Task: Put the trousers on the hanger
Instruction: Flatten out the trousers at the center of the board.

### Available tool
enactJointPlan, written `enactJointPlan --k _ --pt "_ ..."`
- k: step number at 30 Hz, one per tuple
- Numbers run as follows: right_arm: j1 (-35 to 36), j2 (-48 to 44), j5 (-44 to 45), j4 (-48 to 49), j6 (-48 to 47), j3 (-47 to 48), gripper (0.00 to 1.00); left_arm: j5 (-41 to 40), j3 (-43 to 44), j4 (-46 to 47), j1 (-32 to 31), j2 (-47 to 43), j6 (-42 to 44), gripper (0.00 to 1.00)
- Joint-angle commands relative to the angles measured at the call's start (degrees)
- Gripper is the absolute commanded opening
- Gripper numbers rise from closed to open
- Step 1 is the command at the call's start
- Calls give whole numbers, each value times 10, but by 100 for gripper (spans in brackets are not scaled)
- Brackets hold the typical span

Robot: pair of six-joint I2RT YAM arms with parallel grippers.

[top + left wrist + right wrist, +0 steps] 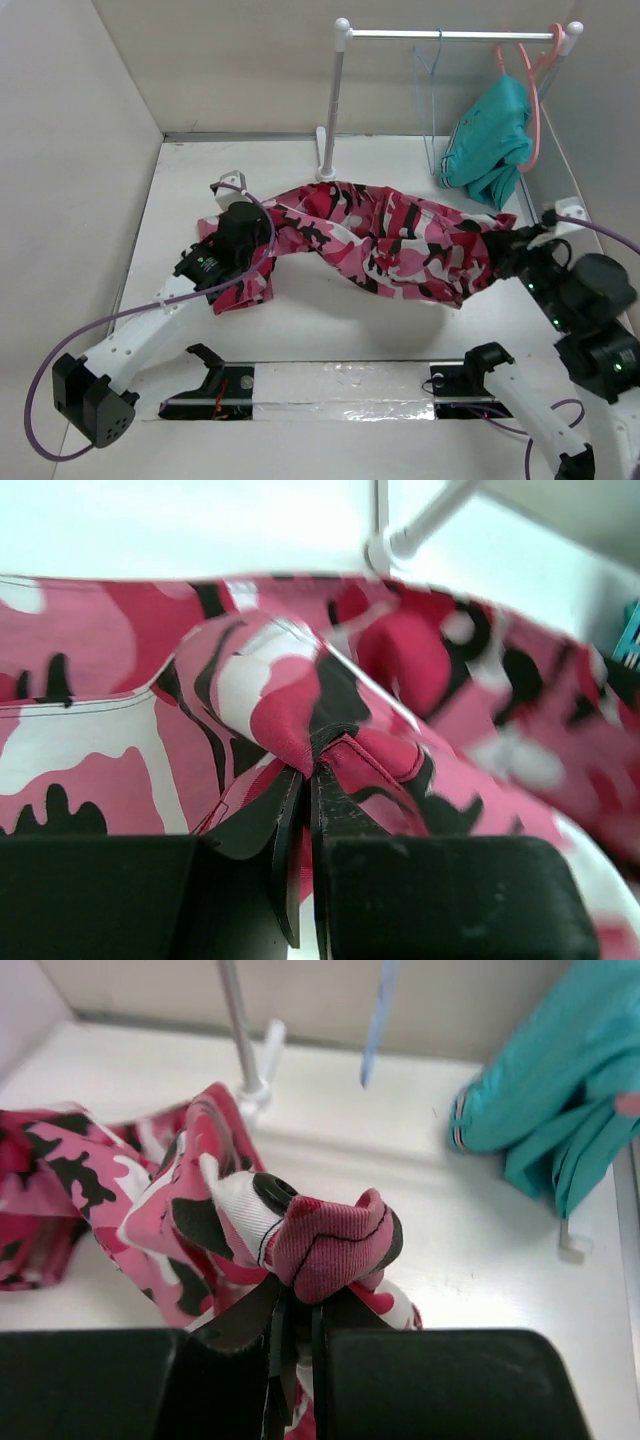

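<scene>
One pair of trousers [380, 240], pinched tight at each end by left gripper [308, 772] and right gripper [298, 1305]; far right, two hangers: blue hanger [432, 120], pink hanger [537, 110].

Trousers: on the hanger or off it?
Off. The trousers stretch above the table, jaws shut on each end; the hanger hangs bare on the rail.

A white clothes rack [338, 100] stands on the white table [330, 320] at 12 o'clock, its post upright and its rail running off toward 2 o'clock. At that far end a coral-pink hanger [537, 120] hooks over the rail, and a plain teal garment [490, 140] hangs bunched from it. A glossy clear strip [340, 385] lies along the table edge at 6 o'clock.
</scene>
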Motion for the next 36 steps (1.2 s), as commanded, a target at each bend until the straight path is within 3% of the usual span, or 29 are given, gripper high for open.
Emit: enactJointPlan --k 1,5,9,11,13,14,18,20,21,22,24,25,27,28,30,31,32,33,36 --pt "9 8 -20 -55 1 53 0 -17 17 26 12 -9 -8 0" --pt "14 25 51 -16 -1 38 0 -28 24 14 17 -2 -11 0" --pt "-1 103 184 49 4 -32 0 -17 14 18 17 7 -6 0" --pt "-87 157 178 125 5 -73 0 9 4 24 17 22 -9 0" --pt "-120 190 154 181 -1 -104 0 30 -12 31 12 31 -11 0" --pt "-190 207 141 212 -8 -128 0 35 -22 43 7 37 -15 0" --pt "-334 322 41 310 13 -143 0 63 -79 81 -17 72 -35 0" --pt "-352 393 33 338 12 -131 14 104 -95 111 -32 99 -43 0" --pt "-352 412 26 339 12 -109 52 105 -107 118 -41 109 -46 0" --pt "-352 428 17 331 13 -96 66 104 -109 122 -60 128 -50 0" --pt "-342 428 6 331 13 -85 84 106 -102 136 -73 151 -50 13" --pt "-316 417 10 335 13 -90 87 96 -96 131 -80 171 -51 26" --pt "-286 368 12 330 7 -102 89 86 -88 128 -89 177 -49 37" --pt "-249 348 13 328 5 -126 89 87 -86 132 -89 172 -44 47" --pt "-184 284 20 325 -3 -174 83 73 -71 127 -89 156 -33 52" --pt "-184 262 21 323 -4 -174 78 64 -64 127 -89 149 -31 53" --pt "-141 240 20 320 -8 -208 67 52 -57 101 -89 142 -29 54" --pt "-119 218 19 317 -9 -225 43 40 -45 92 -89 123 -28 54" --pt "-15 153 -33 317 -8 -287 0 -7 -39 65 -65 80 -39 54"
